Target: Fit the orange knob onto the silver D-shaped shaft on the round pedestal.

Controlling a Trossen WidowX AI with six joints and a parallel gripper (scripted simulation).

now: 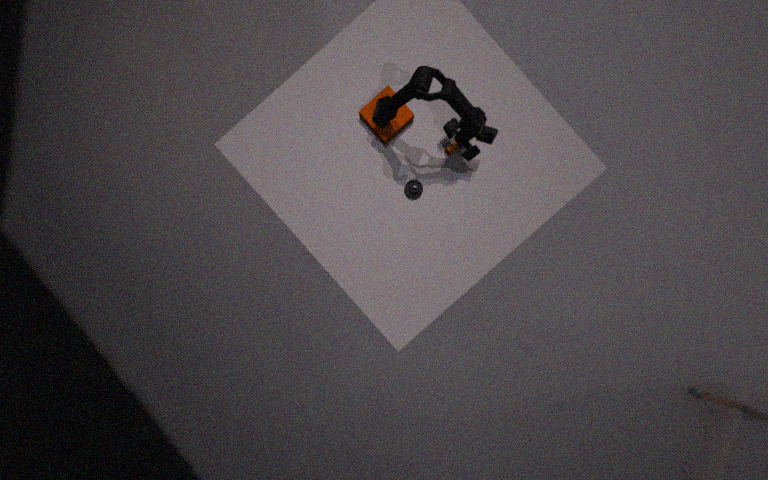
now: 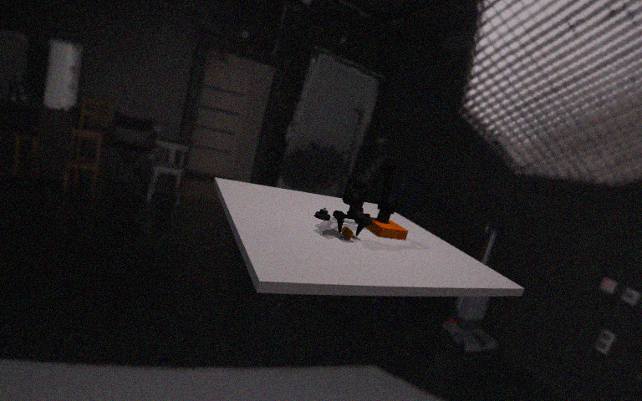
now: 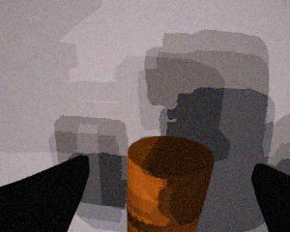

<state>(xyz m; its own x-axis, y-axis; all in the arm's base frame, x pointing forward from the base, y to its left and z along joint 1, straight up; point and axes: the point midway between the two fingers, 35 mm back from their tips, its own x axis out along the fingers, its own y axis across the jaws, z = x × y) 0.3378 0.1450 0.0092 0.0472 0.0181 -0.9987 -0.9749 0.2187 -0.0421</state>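
Observation:
The orange knob appears to lie on its side on the white table. Its hole is not visible. My gripper is open around the knob, low over the table, with nothing gripped. In the wrist view the knob stands between the two dark fingers, about midway, with a gap on each side. The dark round pedestal stands apart from the knob, with its small shaft pointing up. The shaft's flat side is too small to make out.
The arm's orange base block sits on the white table. The pedestal is the only other object near the knob. Layered shadows of the arm fall around the knob. The scene is dim and grainy.

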